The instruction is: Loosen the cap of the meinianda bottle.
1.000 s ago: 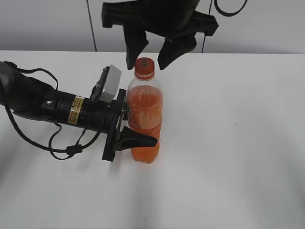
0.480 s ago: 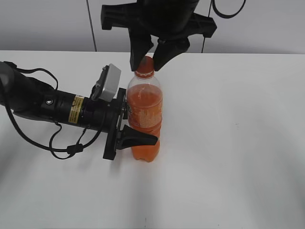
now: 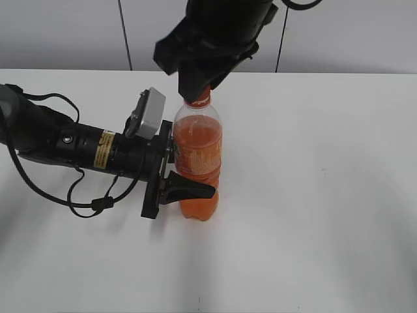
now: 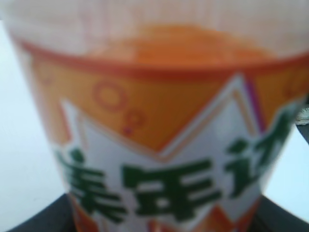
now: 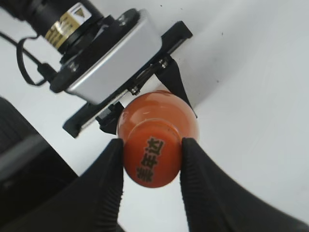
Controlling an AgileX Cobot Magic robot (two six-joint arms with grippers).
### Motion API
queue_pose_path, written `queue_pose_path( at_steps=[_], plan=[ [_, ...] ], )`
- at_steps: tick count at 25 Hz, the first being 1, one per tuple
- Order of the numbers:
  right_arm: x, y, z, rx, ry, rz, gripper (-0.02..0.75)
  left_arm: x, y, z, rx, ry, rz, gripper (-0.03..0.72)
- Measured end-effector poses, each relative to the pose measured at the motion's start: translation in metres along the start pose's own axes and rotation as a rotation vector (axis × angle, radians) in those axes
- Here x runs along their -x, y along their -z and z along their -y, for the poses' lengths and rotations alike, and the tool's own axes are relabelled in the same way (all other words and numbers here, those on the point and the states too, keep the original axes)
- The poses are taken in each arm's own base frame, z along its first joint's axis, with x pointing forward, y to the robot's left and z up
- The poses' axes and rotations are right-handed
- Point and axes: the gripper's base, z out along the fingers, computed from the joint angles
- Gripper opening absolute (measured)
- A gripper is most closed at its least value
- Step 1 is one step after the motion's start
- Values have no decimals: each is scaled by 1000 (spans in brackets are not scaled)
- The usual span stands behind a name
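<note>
On table [image 3: 326, 215] — bottle [image 3: 197, 163] clamped, cap [image 5: 152, 159] pinched

cap [image 3: 201, 99]: we see only its lower edge in the exterior view, rest behind right gripper [image 3: 199, 83] | bottle [image 4: 164, 135]: blurred in the left wrist view, cut by top and bottom edges | left gripper [image 3: 171, 171]: far jaw hidden behind bottle | right arm: cut by top edge

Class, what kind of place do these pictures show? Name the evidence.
Probably a robotics lab or test bench: a bare white table, plain pale wall panels, and two black robot arms working on one soda bottle.
</note>
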Motion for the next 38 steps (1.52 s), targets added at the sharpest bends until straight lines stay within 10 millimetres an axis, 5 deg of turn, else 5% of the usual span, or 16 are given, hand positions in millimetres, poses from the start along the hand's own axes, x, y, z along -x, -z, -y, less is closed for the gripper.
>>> queue_pose_path(
  at_steps=[8,17,26,38],
  plan=[
    [0,0,-1,12,644,6,269,0,0,0,-2,-4,-1,400],
    [0,0,3,-9,1030,-5,269,0,0,0,-1,2,0,400],
    [-1,3,3,-17,1106,-3,269,0,0,0,0,4,0,400],
    [-6,44,-5,-42,1052,100,269,0,0,0,-2,1,-1,400]
  ],
)
